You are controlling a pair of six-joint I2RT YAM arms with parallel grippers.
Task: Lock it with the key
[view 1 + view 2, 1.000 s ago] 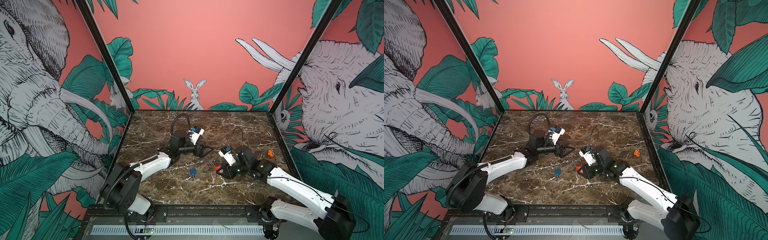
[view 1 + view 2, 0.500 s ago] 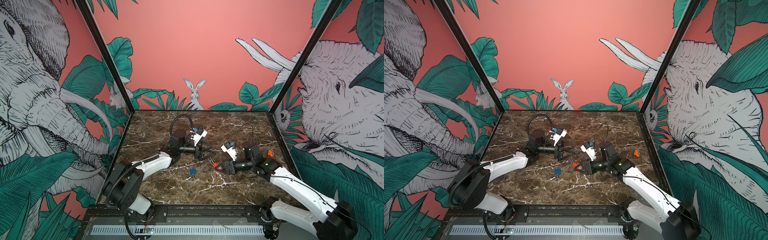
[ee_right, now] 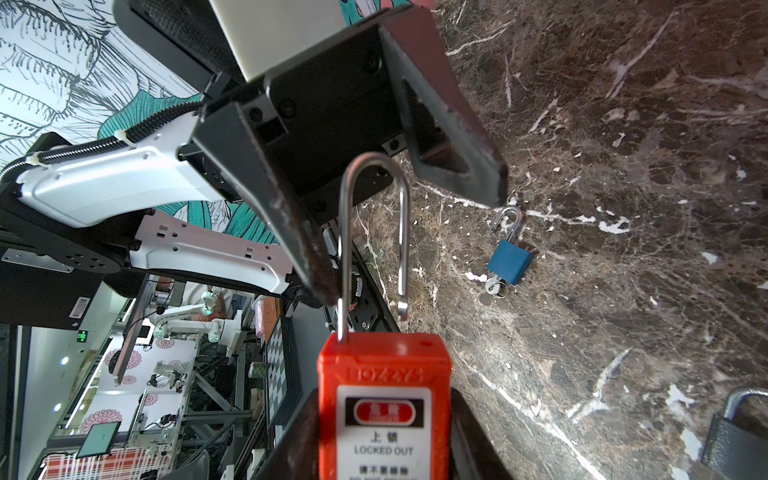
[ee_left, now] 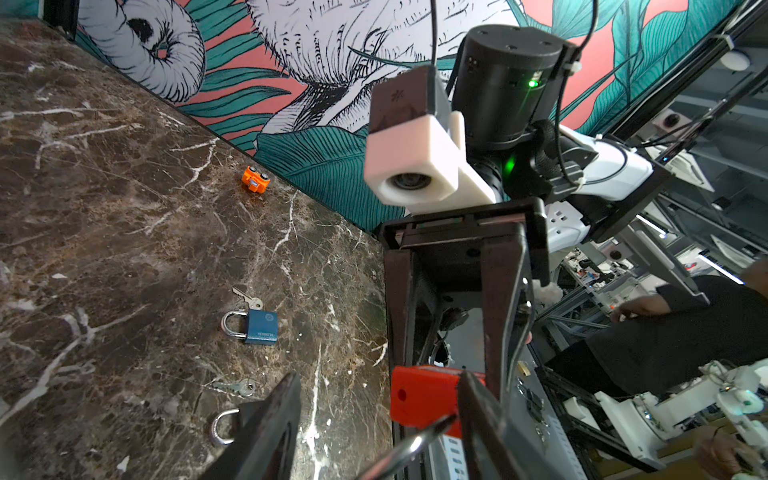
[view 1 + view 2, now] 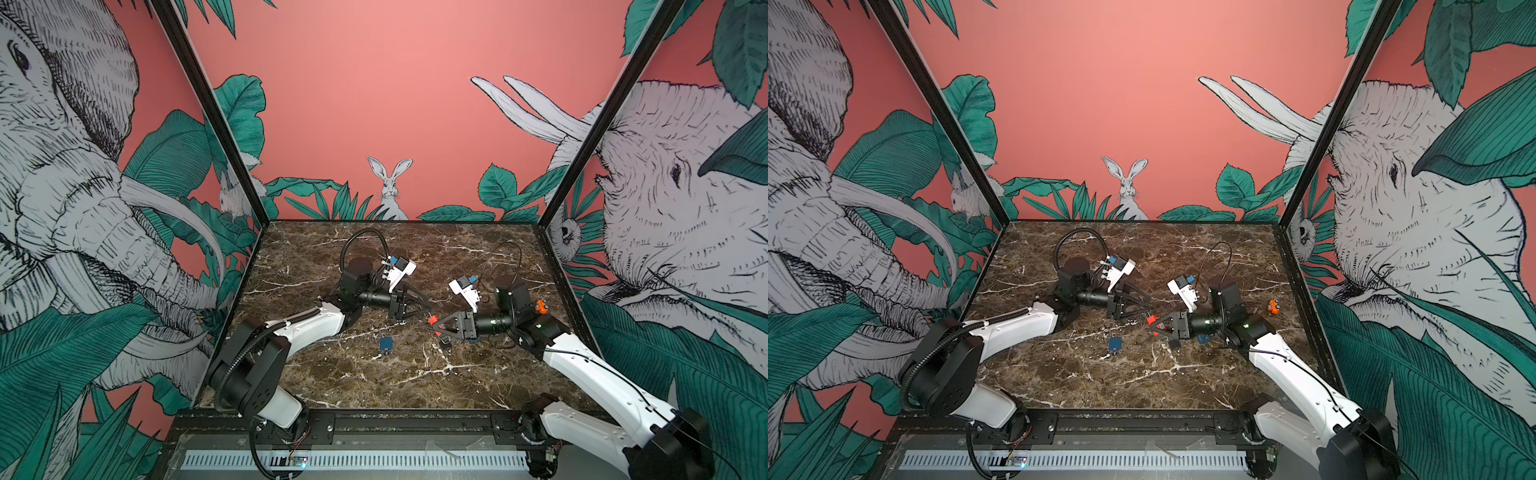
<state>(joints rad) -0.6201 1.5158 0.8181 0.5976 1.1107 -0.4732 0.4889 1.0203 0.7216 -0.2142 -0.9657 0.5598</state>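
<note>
"Since the blue padlock (image 5: 385, 344) lies nearest on the surface (image 5: 374, 386), open, with a key (image 3: 494, 286) in its base, is anything locked?"

"Not that I can see. At two o'clock from it, the right end effector (image 5: 435, 326) is clamped on the red padlock (image 3: 384, 399), its shackle (image 3: 374, 224) sprung open."

"And the left end effector (image 5: 428, 306)?"

"It reaches in from ten o'clock, fingers (image 3: 465, 124) apart, straddling that shackle. Pressing it shut and turning a key both look undone."

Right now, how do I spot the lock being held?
Find the brown marble table, then the right arm's fingers near its middle. They grip a red plastic padlock with a long steel loop. The blue metal padlock nearby lies on the marble.
</note>
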